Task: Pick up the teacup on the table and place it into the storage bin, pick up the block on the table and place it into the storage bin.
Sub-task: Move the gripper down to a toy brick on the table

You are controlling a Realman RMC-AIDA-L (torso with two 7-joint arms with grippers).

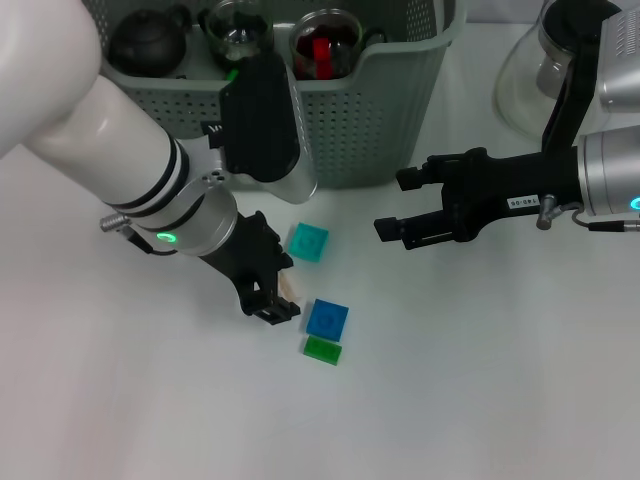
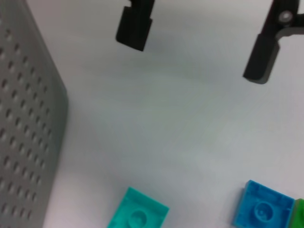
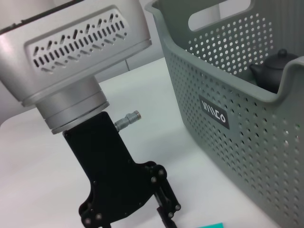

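- The left gripper [image 1: 278,297] is seen low over the table [image 1: 480,380], its fingers part open at a small pale block [image 1: 289,285].
- A teal block [image 1: 308,241] is found just beyond it; a blue block [image 1: 327,318] and a green block [image 1: 322,350] lie touching each other on its near right.
- The right gripper [image 1: 393,205] is held above the table, right of the bin [image 1: 380,110], its jaws spread wide and nothing between them.
- The bin is placed at the far side; a dark teapot [image 1: 148,40] and two glass cups [image 1: 325,42] are seen inside it.
- A glass pot [image 1: 535,70] is set at the far right.
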